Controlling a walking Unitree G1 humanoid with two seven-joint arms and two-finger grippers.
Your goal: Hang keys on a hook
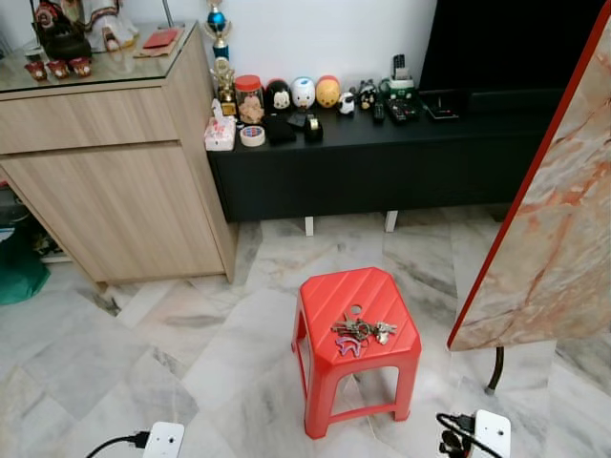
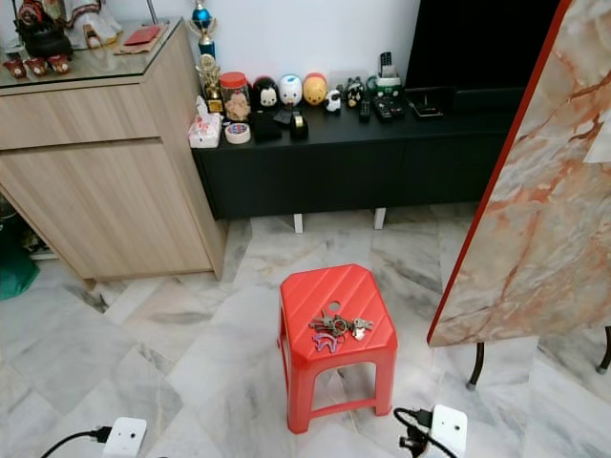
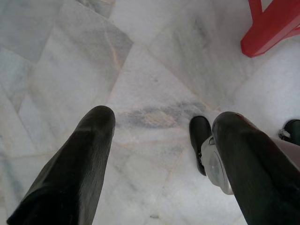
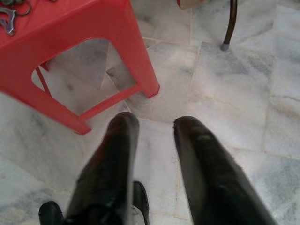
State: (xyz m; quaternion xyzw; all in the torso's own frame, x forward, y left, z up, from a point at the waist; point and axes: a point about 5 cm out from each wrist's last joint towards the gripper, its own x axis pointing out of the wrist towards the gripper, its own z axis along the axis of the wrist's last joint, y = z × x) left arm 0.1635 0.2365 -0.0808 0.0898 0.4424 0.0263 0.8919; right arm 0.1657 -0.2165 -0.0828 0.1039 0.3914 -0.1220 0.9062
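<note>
Red stool (image 1: 358,315) has the keys (image 1: 359,333) sitting on top, tangled and tough to pick apart. Left gripper (image 3: 159,124) and right gripper (image 4: 154,123) both hang spread, holding nothing, over the floor (image 3: 140,70).

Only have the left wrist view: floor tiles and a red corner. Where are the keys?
Observer: The keys lie on top of the red stool, toward its front.
Operator: Right claw holding anything?
Observer: No. The right claw hangs open over the floor, close to the stool.
Operator: What's past the stool?
Observer: A low black cabinet along the wall, with a wooden cabinet to its left.
</note>
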